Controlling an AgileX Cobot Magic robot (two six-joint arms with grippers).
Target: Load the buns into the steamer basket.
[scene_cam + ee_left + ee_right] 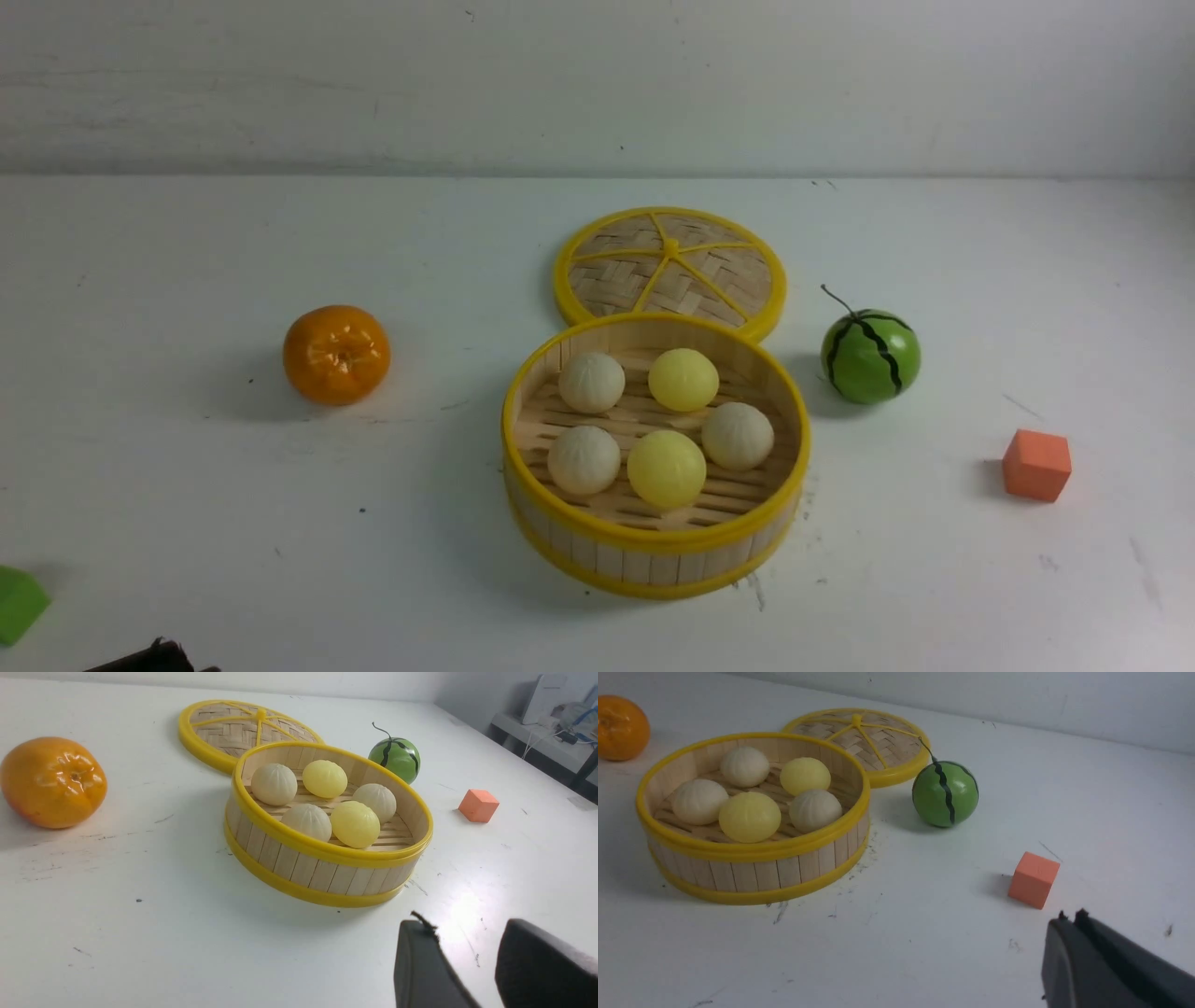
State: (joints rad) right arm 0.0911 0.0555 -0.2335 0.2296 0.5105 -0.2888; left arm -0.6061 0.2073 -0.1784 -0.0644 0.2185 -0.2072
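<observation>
Orange point(336, 354) at left; five buns point(667, 468) already inside basket point(653, 539), centre; lid point(669, 264) behind. Left gripper point(472, 970) parted, empty; right gripper point(1078, 933) closed, empty. Likely finished: best withdrawn without nudging basket.

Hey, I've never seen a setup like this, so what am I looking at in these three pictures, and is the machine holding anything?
It is a two-armed robot at a white table. One picture looks forward from between the arms; the other two come from cameras on each wrist. The dark shapes at their lower edges are the left end effector, open, and the right end effector, shut. Neither holds anything. In the middle stands a steamer basket with five buns inside, three off-white and two yellow. Its lid lies flat behind it. Around it lie an orange, a toy watermelon, an orange cube and a green block.
</observation>
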